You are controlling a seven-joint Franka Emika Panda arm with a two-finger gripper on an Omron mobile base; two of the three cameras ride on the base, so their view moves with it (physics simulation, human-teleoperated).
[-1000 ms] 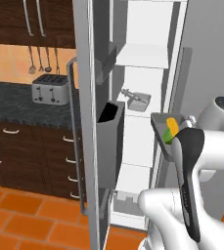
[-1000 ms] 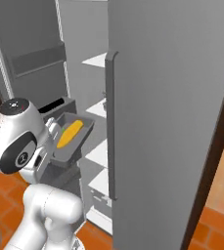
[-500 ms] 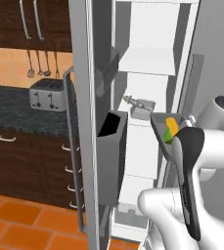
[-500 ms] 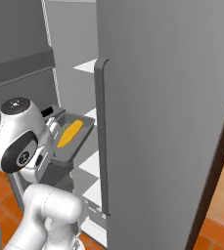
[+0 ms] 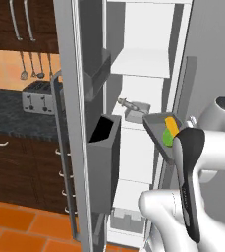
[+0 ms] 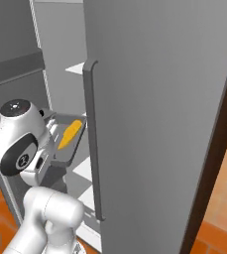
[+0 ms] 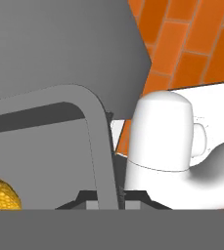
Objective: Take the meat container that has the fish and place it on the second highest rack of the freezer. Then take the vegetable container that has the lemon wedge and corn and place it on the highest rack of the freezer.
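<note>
The tall grey-silver freezer (image 5: pixel 148 64) takes up the middle of the left base view, its door swung open, white shelves inside. In the right base view its other grey door, with a long vertical handle, covers the right half of the frame.

The second highest white rack (image 5: pixel 133 120) sits at mid-frame in the left base view, and on it rests the small grey metal meat container (image 5: pixel 136 114) with the thin silvery fish (image 5: pixel 126 103) lying across its rim. Above it, the highest white rack (image 5: pixel 141 64) is in the upper centre.

I hold the long grey metal vegetable container (image 5: pixel 160 130) at centre right of the left base view, in front of the open interior and just right of the meat container. It tilts, and in it lie the yellow-orange corn cob (image 6: pixel 68 134) and the small bright green lemon wedge (image 5: pixel 168 139).

My gripper (image 7: pixel 108 197) is at the bottom of the hand view, its 2 dark fingertips pinched narrow on the tray's rim wall. A bit of corn is at the lower left there.
</note>
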